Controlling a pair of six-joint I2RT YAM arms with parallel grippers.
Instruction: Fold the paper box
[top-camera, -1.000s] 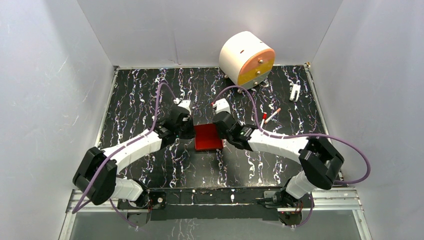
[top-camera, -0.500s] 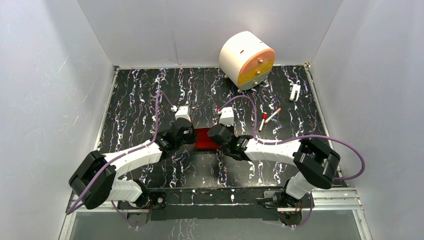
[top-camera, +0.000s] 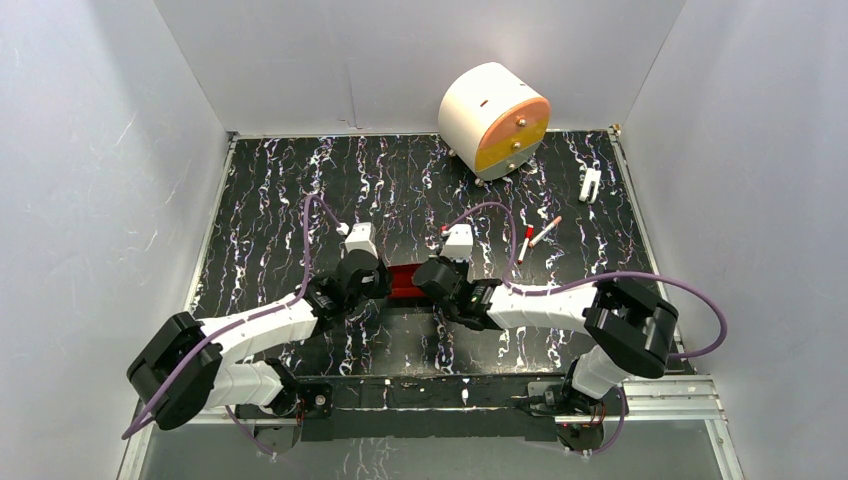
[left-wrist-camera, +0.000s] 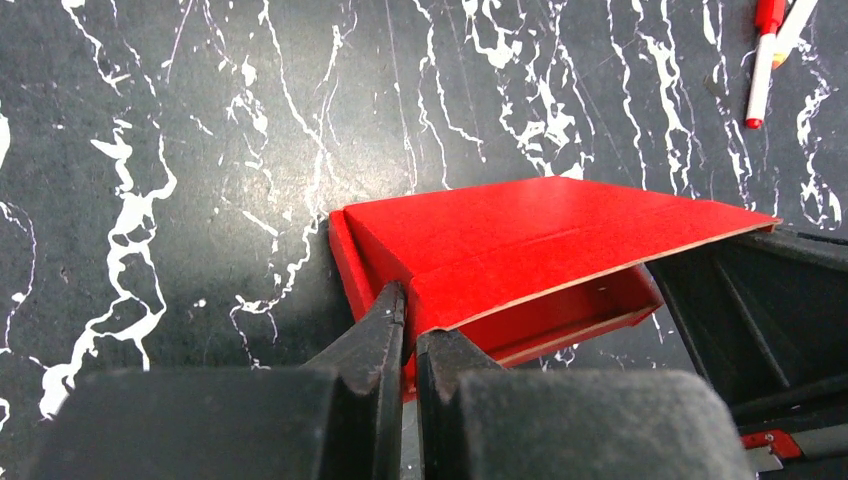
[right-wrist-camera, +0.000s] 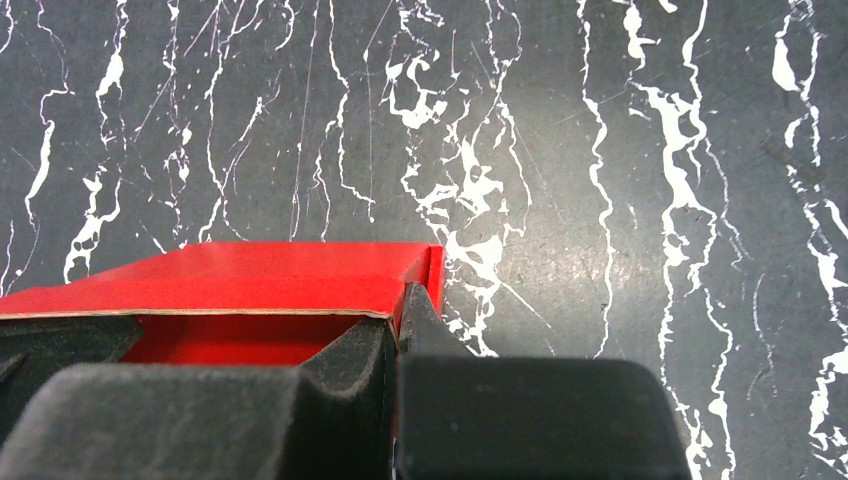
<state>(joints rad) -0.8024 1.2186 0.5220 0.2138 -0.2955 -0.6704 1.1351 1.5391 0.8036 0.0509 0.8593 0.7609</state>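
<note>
top external view has the paper box low on the table, a bright red card shape spanning the gap between the two grippers. the left gripper meets the box's left end and the right gripper meets its right end, both wrists angled inward toward it.

from the left wrist view, that gripper's fingers are closed almost to touching, with the edge of a red side wall pinched between them. just ahead of them and off to their right, a flat red panel slopes up over the open inside of the box, its pale cut edge facing the camera.

from the right wrist view, that gripper's fingers are likewise pressed tight on a corner wall of the box, and the red top panel stretches away to their left.

the black, white-veined table surface spreads out beyond both sets of fingertips. two red-capped pens lie beyond the right gripper and a little to its right, apart from the box. farther past them a white-and-orange drum stands at the back edge, and a small white clip lies well off to the right.
</note>
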